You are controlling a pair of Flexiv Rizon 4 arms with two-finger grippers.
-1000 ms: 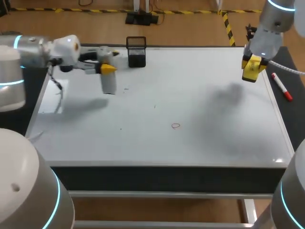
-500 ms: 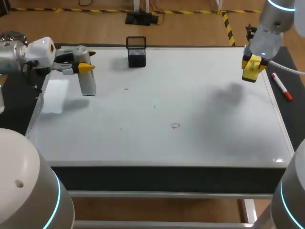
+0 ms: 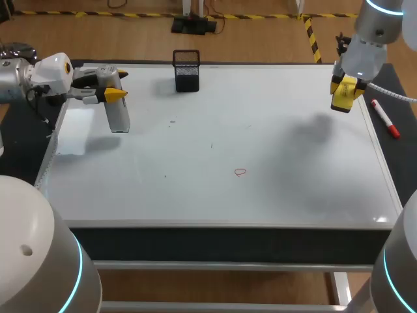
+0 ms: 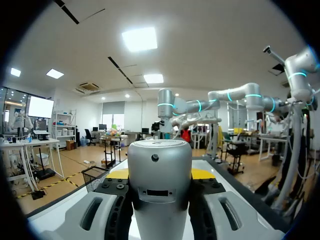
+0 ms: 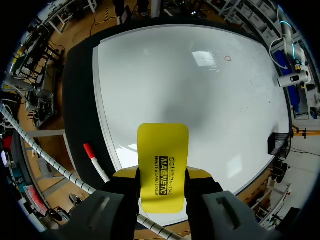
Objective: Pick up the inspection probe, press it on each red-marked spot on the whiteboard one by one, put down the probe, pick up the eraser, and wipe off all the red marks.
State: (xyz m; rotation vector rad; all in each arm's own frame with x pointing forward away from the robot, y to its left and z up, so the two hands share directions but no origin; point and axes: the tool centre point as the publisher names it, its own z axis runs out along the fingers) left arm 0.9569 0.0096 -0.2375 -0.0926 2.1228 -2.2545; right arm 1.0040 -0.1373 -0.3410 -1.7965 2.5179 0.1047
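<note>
Grey inspection probe (image 3: 118, 116) clamped in left gripper (image 3: 116, 84) over whiteboard (image 3: 273, 137) far-left corner; yellow eraser (image 3: 341, 99) clamped in right gripper (image 3: 345, 87) above right edge.

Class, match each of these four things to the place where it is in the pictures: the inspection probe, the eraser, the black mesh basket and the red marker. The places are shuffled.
Things:
1. inspection probe
2. eraser
3. black mesh basket
4. red marker

Places:
A. standing at the whiteboard's far edge
B. held in the right gripper
C. lying on the dark surface beside the whiteboard's right edge
D. held in the left gripper

Pairs: 1-D, 2-B, 3-A, 4-C.
</note>
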